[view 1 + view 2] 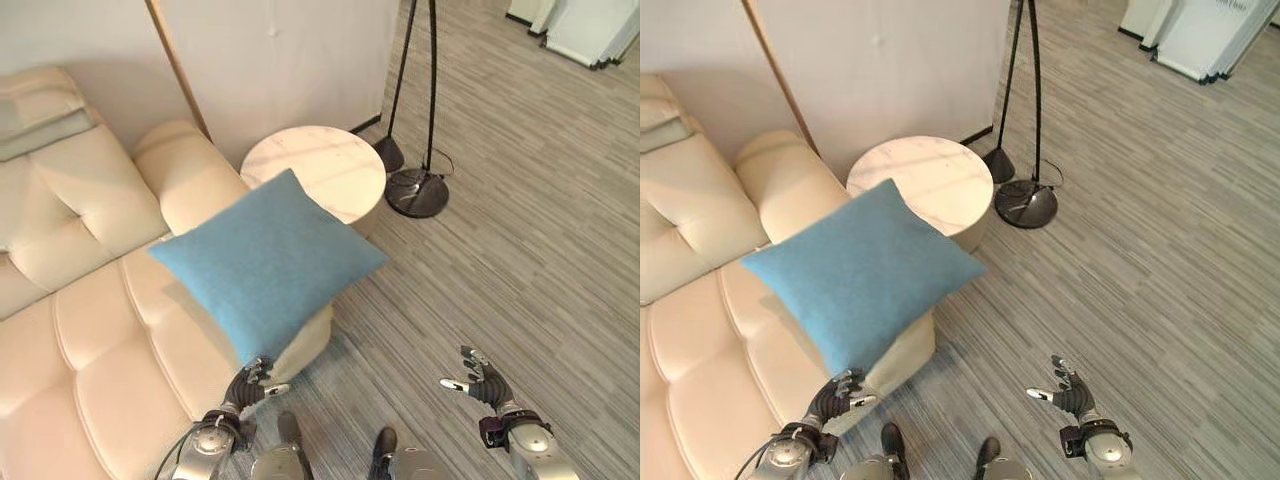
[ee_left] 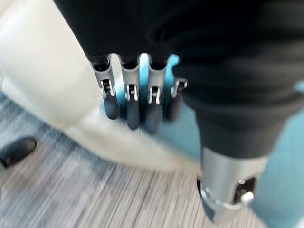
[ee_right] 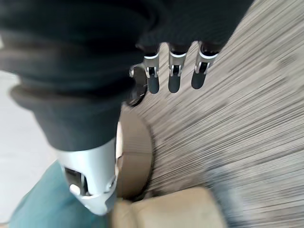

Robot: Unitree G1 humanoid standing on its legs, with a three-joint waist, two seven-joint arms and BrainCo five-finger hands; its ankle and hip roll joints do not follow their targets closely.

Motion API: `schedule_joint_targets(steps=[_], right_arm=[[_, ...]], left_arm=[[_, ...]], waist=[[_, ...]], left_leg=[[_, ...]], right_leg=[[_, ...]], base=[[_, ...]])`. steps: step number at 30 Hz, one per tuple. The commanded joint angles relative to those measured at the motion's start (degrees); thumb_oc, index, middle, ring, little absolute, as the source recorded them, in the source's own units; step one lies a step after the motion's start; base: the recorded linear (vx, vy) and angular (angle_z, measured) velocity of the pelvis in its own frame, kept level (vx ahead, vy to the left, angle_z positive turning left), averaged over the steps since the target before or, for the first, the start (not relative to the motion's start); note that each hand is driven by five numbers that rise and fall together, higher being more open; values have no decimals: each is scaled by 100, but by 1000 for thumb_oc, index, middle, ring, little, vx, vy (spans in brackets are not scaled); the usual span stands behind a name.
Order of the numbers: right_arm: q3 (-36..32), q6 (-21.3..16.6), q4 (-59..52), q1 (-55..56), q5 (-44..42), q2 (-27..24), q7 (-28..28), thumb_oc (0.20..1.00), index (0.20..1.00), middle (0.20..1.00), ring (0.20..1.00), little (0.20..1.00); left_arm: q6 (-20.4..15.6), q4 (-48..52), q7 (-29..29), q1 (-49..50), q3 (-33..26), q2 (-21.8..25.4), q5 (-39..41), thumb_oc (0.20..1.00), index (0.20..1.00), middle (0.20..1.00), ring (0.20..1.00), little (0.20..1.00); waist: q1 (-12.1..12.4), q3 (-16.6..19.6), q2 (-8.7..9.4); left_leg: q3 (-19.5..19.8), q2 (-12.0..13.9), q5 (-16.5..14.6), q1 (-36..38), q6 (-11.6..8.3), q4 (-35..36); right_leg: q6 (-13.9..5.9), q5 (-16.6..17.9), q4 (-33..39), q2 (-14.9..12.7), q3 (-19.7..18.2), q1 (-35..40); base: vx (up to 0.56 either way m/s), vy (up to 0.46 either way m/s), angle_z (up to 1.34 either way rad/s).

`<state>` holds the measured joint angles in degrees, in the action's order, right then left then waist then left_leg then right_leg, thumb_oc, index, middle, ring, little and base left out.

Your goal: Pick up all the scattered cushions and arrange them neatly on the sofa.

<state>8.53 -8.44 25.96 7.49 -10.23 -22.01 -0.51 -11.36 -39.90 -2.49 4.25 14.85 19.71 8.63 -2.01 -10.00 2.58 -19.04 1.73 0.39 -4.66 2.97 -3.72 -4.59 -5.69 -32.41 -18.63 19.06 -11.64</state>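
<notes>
Nearest you, low in the head view: left hand [image 1: 252,382] just under the bottom corner of the blue cushion [image 1: 265,262], fingers straight and relaxed in its wrist view, holding nothing that you can see; whether the tips touch the fabric can't be told. Right hand [image 1: 480,378] out over the striped floor [image 1: 520,250], fingers spread and empty, well apart from the cushion. Cushion sits corner-down like a diamond, overhanging the front of the sofa arm [image 1: 190,175] and the seat edge, with its right corner out over the floor; it looks tilted rather than lying flat. Cream sofa [image 1: 90,330] runs to your left; round marble table [image 1: 315,170] just beyond the arm, lamp base [image 1: 418,192] past that. Handling, as judged: light, soft, will fold and sag if pinched at one corner, cloth cover grips well, nothing to break. Better to take it by two opposite edges, or by the lower corner with the other hand flat beneath. It appears barely balanced, so a nudge could tip it to the floor.
</notes>
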Motion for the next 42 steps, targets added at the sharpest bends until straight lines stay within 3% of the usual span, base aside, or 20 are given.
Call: schedule_joint_targets(steps=[1, 3, 6, 8, 11, 20, 31, 32, 38, 39, 40, 41, 42], right_arm=[[54, -245, -190, -264, -144, -70, -49, 1000, 1000, 1000, 1000, 1000], [74, -247, -227, -336, -123, -145, -57, 1000, 1000, 1000, 1000, 1000], [87, -259, -270, -479, -31, -259, -120, 1000, 1000, 1000, 1000, 1000], [103, -260, -291, -560, 52, -345, -164, 1000, 1000, 1000, 1000, 1000], [95, -271, -234, -665, 209, -459, -241, 1000, 1000, 1000, 1000, 1000], [361, -239, -359, -1322, 310, -1115, -241, 1000, 1000, 1000, 1000, 1000], [1561, 6, 1892, -4192, -567, -609, -560, 1000, 1000, 1000, 1000, 1000], [1743, 80, 2581, -4886, -612, -417, -676, 1000, 1000, 1000, 1000, 1000], [2360, 151, 3104, -5967, -549, 232, -870, 1000, 1000, 1000, 1000, 1000], [2449, 130, 2983, -6026, -580, 332, -908, 708, 708, 708, 708, 708], [2521, 97, 2787, -6040, -626, 427, -931, 322, 322, 322, 322, 322], [2587, 19, 2362, -5895, -714, 520, -956, 200, 200, 200, 200, 200], [2587, 21, 2360, -5892, -714, 520, -956, 200, 200, 200, 200, 200]], left_arm=[[-198, 363, -93, 73, -335, 313, 155, 1000, 1000, 1000, 1000, 1000], [-225, 355, -79, 92, -358, 315, 176, 1000, 1000, 1000, 1000, 1000], [-245, 209, -82, 78, -365, 323, 162, 1000, 1000, 1000, 1000, 1000], [-254, 165, -81, 58, -366, 305, 141, 1000, 1000, 1000, 1000, 1000], [-261, 162, -132, 2, -408, 379, 134, 1000, 1000, 1000, 1000, 1000], [-277, -137, -275, -436, -761, 485, 787, 1000, 1000, 1000, 1000, 1000], [-327, -1478, -778, -2883, 33, 571, 1462, 1000, 1000, 1000, 1000, 1000], [-324, -1818, -843, -3518, 268, 431, 1622, 1000, 1000, 1000, 1000, 1000], [-360, -2066, -1054, -4787, 920, -327, 1912, 1000, 1000, 1000, 1000, 1000], [-384, -1968, -1114, -4921, 1034, -484, 1935, 1000, 1000, 1000, 1000, 1000], [-414, -1811, -1171, -5000, 1146, -636, 1956, 1000, 1000, 1000, 1000, 1000], [-494, -1302, -1260, -4908, 1287, -774, 1918, 608, 608, 608, 608, 608], [-492, -1299, -1261, -4904, 1287, -774, 1917, 200, 200, 200, 200, 200]], waist=[[134, 30, 43], [106, 16, -1], [100, -27, -11], [44, -87, 22], [70, -115, 144], [345, 106, 276], [452, -492, 250], [454, -581, 219], [473, -921, 151], [466, -969, 155], [449, -1005, 157], [414, -1029, 165], [414, -1028, 165]], left_leg=[[421, 137, -338, -127, -250, -335], [614, 40, -356, -24, -243, -275], [817, 0, -441, 72, -253, -261], [1042, -53, -487, 141, -285, -302], [1244, -153, -554, 83, -368, -501], [1683, 60, -385, -128, -742, -403], [1759, 254, -36, -1059, -831, -241], [1772, 269, 56, -1209, -858, -177], [1851, 256, 203, -1386, -930, -156], [1863, 254, 223, -1376, -939, -129], [1872, 253, 236, -1368, -944, -102], [1880, 246, 242, -1351, -948, -69], [1880, 246, 242, -1350, -948, -68]], right_leg=[[-414, 524, 375, 365, -609, 493], [-359, 439, 760, 562, -787, 371], [-401, 449, 1364, 549, -850, 177], [-505, 598, 1814, 675, -1268, -5], [-575, 767, 2080, 651, -1414, -15], [-403, 549, 2732, 726, -732, 642], [-273, 580, 2396, 767, -826, -543], [-266, 601, 2380, 769, -851, -700], [-294, 653, 2401, 753, -810, -804], [-306, 665, 2424, 753, -804, -786], [-320, 673, 2449, 750, -795, -769], [-332, 689, 2487, 750, -801, -748], [-332, 689, 2488, 750, -801, -747]], base=[[204, 90, 46], [166, 8, 42], [131, -95, 45], [106, -117, 46], [85, -162, 50], [72, -202, 59], [-109, -33, 12], [-42, 9, 10], [-22, 0, 4], [4, -8, 9], [9, 3, 9], [7, 9, 3], [0, 0, 0]])
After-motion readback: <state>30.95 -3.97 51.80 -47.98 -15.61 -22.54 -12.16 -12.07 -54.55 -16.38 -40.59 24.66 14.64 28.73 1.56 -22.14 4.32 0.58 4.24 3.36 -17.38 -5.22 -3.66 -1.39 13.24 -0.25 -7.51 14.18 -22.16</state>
